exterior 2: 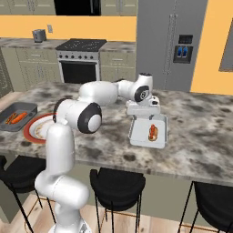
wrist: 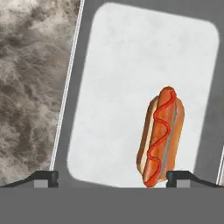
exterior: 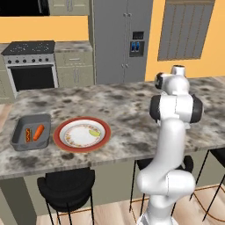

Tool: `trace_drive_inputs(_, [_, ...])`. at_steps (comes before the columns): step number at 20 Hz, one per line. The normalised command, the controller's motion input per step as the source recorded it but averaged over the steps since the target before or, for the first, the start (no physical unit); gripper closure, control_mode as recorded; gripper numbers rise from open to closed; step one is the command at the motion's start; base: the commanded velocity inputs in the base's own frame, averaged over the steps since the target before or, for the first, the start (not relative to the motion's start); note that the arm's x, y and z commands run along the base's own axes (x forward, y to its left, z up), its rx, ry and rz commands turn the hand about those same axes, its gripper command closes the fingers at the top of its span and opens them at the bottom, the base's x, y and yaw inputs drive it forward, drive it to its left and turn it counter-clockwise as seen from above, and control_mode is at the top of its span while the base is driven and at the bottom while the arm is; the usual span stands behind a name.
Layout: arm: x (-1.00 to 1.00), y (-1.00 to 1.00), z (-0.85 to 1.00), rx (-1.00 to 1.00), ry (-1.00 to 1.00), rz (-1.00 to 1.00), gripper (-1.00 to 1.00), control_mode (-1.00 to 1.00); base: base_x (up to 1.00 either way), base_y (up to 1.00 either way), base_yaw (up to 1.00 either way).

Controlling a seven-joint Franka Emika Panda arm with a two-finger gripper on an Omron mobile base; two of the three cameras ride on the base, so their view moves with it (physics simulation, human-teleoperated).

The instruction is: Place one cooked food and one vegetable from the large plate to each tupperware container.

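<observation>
Yellow-orange walls (exterior: 44, 30) are running behind the kitchen. A tall grey fridge (exterior: 121, 39) with a small dispenser panel is standing against the back wall, and a black-topped stove (exterior: 30, 63) with a dark oven door is sitting to its left among pale green-grey cabinets (exterior: 74, 68). A small grey toaster (exterior 2: 38, 35) is resting on the far worktop. A slatted shutter (exterior: 184, 28) is hanging on the wall to the right of the fridge. A mottled brown-grey stone counter (exterior: 132, 110) is stretching across the foreground, black stools (exterior: 68, 186) are tucked under it, and a wooden floor (exterior: 110, 213) is showing beneath.
</observation>
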Motion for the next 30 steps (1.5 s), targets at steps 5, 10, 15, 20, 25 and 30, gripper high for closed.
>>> trace_drive_inputs(5, [-0.70,1.00,0.62,0.00,0.00,0.12,-1.00,-1.00,0.00,0.00,0.00])
trace_drive_inputs(10, [-0.54,1.00,0.18,0.04,-0.02,0.31,-1.00,-1.00,0.00,0.00,0.00])
trace_drive_inputs(15, [-0.14,1.00,0.13,0.05,-0.07,0.30,-1.00,-1.00,0.00,0.00,0.00])
trace_drive_inputs(20, [0.00,1.00,-0.06,-0.12,0.05,0.17,-1.00,-1.00,0.00,0.00,0.00])
trace_drive_inputs(25, [0.08,1.00,-0.06,-0.07,0.01,-0.03,-1.00,-1.00,0.00,0.00,0.00])
trace_drive_inputs(30, [0.08,1.00,-0.09,0.00,0.04,-0.20,-1.00,-1.00,0.00,0.00,0.00])
